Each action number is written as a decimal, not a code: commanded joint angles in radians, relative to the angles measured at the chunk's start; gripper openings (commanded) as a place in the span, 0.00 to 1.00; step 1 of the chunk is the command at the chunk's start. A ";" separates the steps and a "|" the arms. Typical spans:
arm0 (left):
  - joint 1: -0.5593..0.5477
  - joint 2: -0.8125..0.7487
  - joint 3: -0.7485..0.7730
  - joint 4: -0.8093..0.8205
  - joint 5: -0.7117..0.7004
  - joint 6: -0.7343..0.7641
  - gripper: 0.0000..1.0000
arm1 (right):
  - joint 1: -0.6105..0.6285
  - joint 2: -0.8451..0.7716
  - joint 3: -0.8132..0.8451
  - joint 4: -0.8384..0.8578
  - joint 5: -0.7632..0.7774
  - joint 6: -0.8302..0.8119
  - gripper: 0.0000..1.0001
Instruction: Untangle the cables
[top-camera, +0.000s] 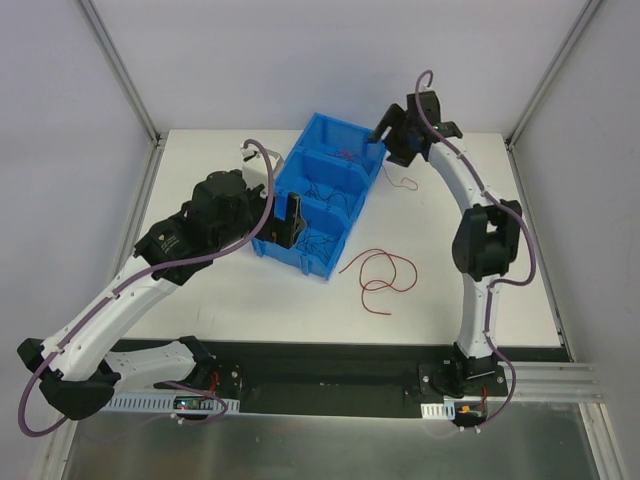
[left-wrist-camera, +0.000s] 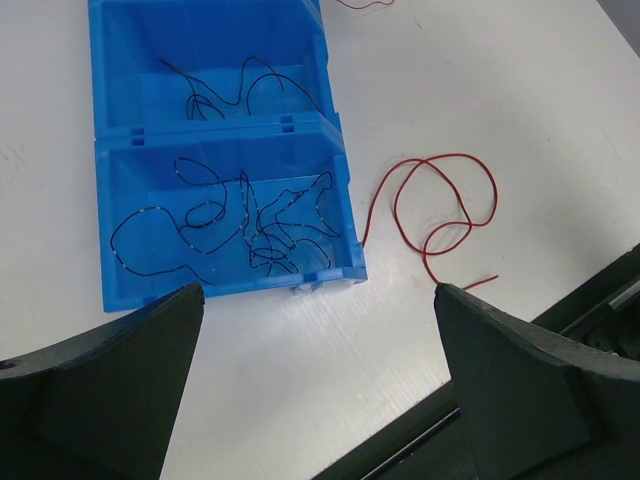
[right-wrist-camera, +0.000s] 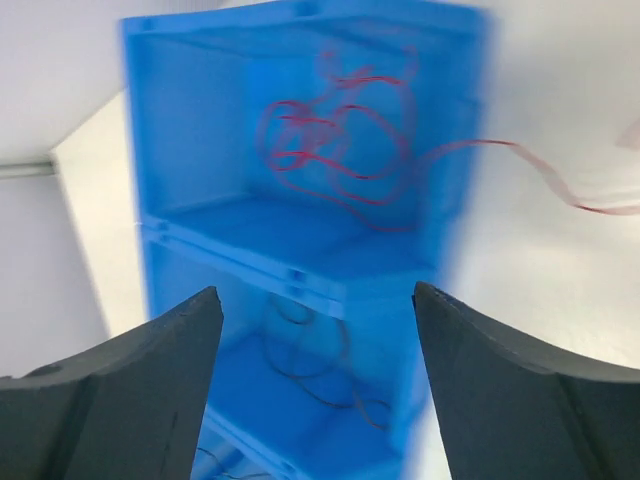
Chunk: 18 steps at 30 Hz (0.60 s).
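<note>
Three joined blue bins (top-camera: 290, 160) stand mid-table. The near bin (left-wrist-camera: 340, 205) and middle bin (left-wrist-camera: 120, 60) each hold loose black cables (left-wrist-camera: 230, 225). The far bin (right-wrist-camera: 170, 120) holds a bunch of red cables (right-wrist-camera: 340, 140), with one strand trailing over its right wall. A long red cable (top-camera: 378, 272) lies looped on the table right of the bins, also in the left wrist view (left-wrist-camera: 440, 205). A short red cable (top-camera: 403, 182) lies further back. My left gripper (left-wrist-camera: 318, 290) is open and empty above the near bin's front. My right gripper (right-wrist-camera: 317, 292) is open and empty over the far bin.
The white table (top-camera: 220, 290) ends in a black strip (top-camera: 330, 365) at the near edge. White walls with metal frame posts (top-camera: 120, 70) close in the back and sides. The right wrist view is motion-blurred.
</note>
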 joint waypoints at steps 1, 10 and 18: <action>0.013 0.013 0.044 0.007 0.031 0.009 0.99 | -0.071 -0.156 -0.121 -0.197 0.230 -0.106 0.79; 0.012 0.016 0.047 0.007 0.060 -0.015 0.99 | -0.116 -0.035 -0.106 -0.352 0.343 -0.057 0.74; 0.012 0.002 0.042 -0.002 0.061 -0.028 0.99 | -0.145 -0.044 -0.330 -0.078 0.197 0.317 0.67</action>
